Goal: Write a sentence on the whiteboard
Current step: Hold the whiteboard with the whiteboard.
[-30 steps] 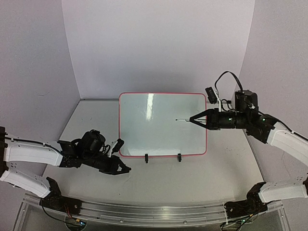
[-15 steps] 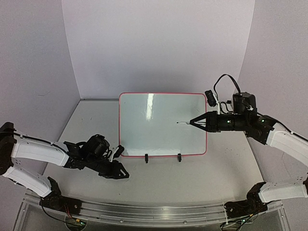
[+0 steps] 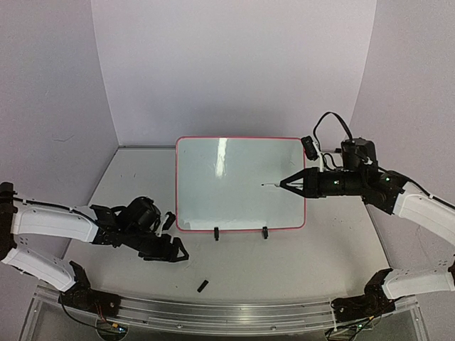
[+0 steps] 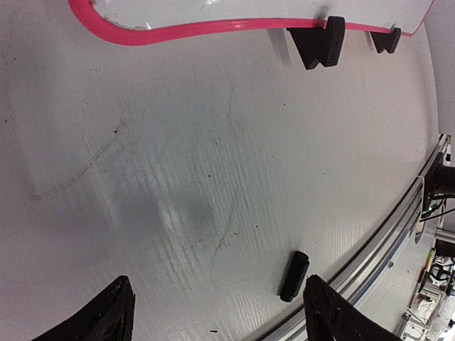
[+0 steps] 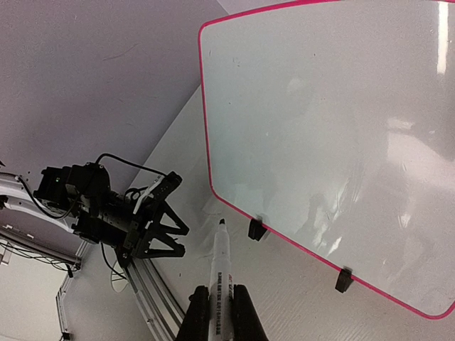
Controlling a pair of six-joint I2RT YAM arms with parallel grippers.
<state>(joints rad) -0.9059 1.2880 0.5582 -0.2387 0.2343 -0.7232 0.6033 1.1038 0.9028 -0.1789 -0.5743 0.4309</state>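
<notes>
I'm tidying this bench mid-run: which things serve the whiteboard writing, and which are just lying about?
In use: whiteboard; marker, held in the right gripper.
Lying about: small black cap-like piece on the table, in front of the open left gripper.

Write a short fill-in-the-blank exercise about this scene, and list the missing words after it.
1. The right tool is shut on a ____ whose tip points toward the whiteboard.
2. The whiteboard stands on ____ black clip feet.
3. The left tool is ____, with nothing between its fingers.
4. A small black cap lies on the ____ near the left tool.

Missing words: marker; two; open; table.
</notes>
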